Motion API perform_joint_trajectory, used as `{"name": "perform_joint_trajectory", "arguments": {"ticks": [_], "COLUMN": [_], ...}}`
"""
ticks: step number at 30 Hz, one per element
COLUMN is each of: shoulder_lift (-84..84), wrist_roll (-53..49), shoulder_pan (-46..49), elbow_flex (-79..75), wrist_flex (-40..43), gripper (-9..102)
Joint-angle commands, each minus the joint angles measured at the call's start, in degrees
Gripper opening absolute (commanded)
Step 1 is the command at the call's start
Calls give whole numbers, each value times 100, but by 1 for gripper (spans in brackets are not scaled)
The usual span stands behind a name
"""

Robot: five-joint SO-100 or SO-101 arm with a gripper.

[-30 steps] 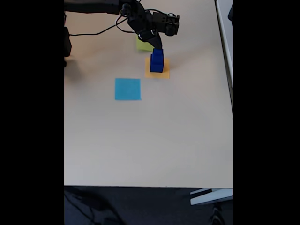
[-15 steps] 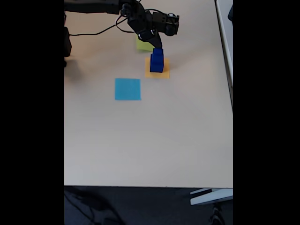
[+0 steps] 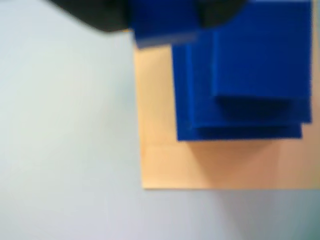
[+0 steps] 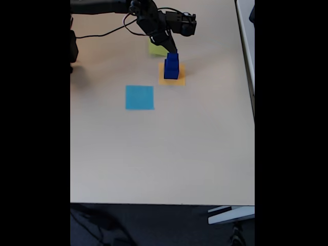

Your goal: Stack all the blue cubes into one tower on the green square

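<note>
In the wrist view my gripper (image 3: 161, 14) is shut on the small blue cube (image 3: 160, 25), its dark fingers (image 3: 100, 15) on either side of it. Below stand the medium blue cube (image 3: 260, 50) and the large blue cube (image 3: 182, 100), stacked on an orange square (image 3: 200, 165). The fixed view shows my gripper (image 4: 172, 51) at the top of the blue tower (image 4: 171, 69) on the orange square (image 4: 177, 81). The green square (image 4: 156, 49) lies just behind and left of it, partly covered by the arm.
A light blue paper square (image 4: 139, 97) lies left of and nearer than the tower. The table's front edge (image 4: 164, 204) is far off, with wide bare tabletop (image 4: 169, 148) between. Cables (image 4: 102, 36) trail from the arm at the back left.
The arm has shifted slightly up and back in the fixed view. The tower and the paper squares have not moved.
</note>
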Motion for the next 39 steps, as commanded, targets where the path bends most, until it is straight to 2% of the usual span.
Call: {"name": "perform_joint_trajectory", "arguments": {"ticks": [1,7,14,23,33,39], "shoulder_lift": [782,1433,1907,2004,2109,1942], "wrist_roll": [-105,-413,-650,-932,-1055,-1116], "shoulder_pan": [202,457,527,721,1125,1485], "elbow_flex": [-88,1090,2417,3410,4148,4430], "wrist_flex": [264,202,-308,-1011,-1266,-1846], "gripper": [0,0,0,0,0,0]}}
